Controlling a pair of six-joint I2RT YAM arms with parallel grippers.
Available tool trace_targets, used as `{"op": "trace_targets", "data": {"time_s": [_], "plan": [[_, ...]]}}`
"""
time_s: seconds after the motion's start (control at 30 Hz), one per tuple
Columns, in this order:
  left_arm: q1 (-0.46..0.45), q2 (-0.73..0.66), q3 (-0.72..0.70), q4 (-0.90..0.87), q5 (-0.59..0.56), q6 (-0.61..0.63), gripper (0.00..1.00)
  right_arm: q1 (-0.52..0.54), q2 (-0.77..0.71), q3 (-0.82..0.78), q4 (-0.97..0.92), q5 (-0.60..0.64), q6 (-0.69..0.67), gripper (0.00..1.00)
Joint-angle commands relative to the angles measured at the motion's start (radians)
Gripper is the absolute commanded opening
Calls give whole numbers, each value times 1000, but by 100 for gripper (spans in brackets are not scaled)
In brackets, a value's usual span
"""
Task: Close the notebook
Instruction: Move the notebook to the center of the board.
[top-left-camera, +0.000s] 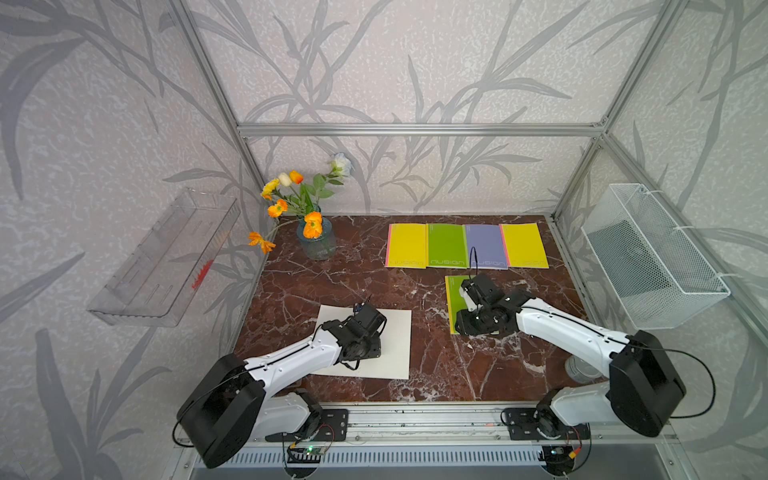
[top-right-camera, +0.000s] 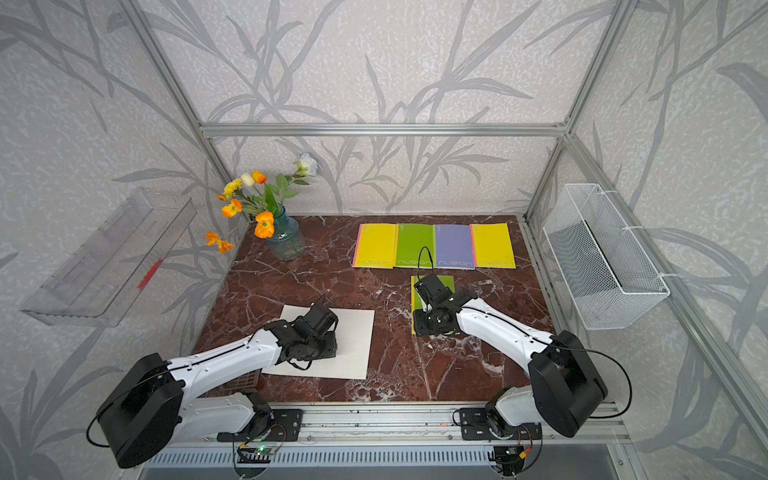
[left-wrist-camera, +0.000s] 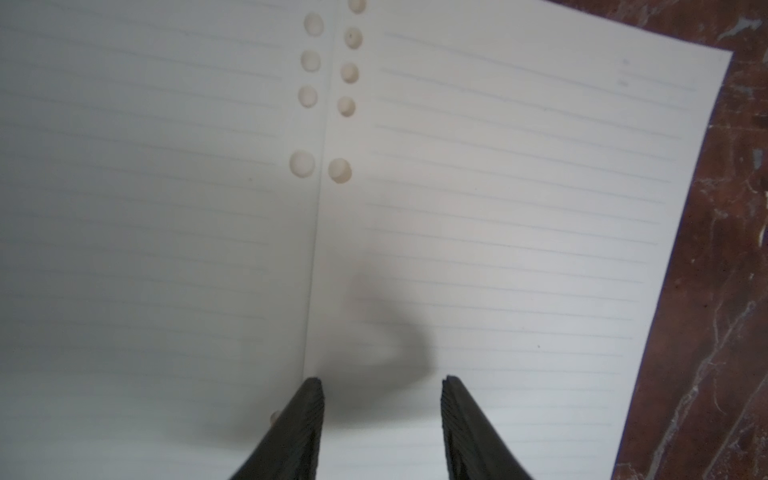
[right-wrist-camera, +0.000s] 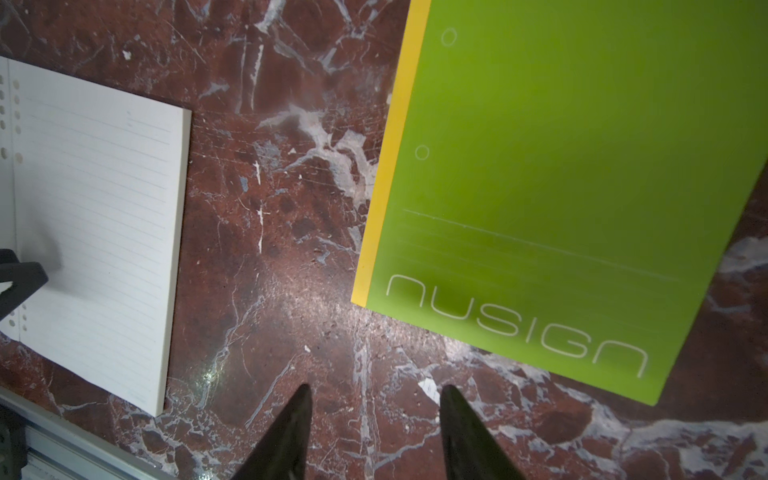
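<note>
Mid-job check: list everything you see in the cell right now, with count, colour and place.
open notebook: one, white lined pages, lying flat at the front left of the table.
lone closed notebook: one, green with a yellow spine, right of centre, partly under the right arm.
back-row notebooks: four, yellow, green, purple, yellow, side by side at the back right.
vase: one, bluish glass, holding orange, yellow and white flowers, back left corner.
clear tray: one, transparent, on the left wall.
mesh basket: one, white, on the right wall.
table: one, red-brown marble.
left fingers: two, black, apart over the open notebook, holding nothing.
right fingers: two, black, apart over bare table, holding nothing.
</note>
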Motion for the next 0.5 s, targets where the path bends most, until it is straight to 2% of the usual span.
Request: {"op": "trace_targets", "data": {"time_s": [0.0,0.27,0.47], "plan": [[3,18,-12,19,4,-10,48,6,20,-16,34,-8,4,51],[4,40,-10,5,2,-6,48,41,58,-12,70,-29,19,51],[3,103,-9,79,50,1,47,83,83,11,85,-31,29,51]]}}
